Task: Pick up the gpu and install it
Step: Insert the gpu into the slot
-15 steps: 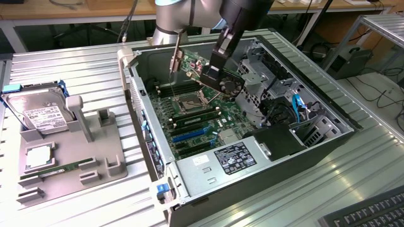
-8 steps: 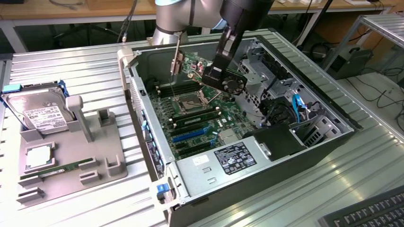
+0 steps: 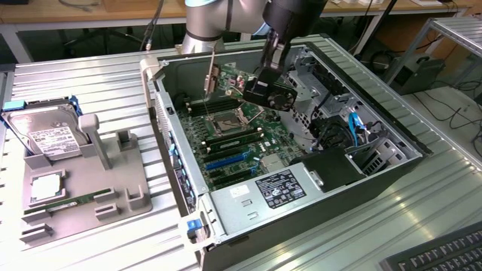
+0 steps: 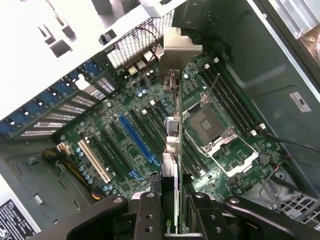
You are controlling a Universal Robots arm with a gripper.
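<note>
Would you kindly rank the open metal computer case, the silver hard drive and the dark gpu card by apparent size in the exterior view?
1. Open metal computer case
2. Silver hard drive
3. Dark gpu card; tilted, so unsure

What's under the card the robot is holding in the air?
The gpu, held by the gripper, is over the motherboard; a blue slot and the processor socket show. The strip directly beneath the card is covered.

Thin dark gpu (image 3: 267,93), held on edge, tilted, above the motherboard (image 3: 245,144)
</note>
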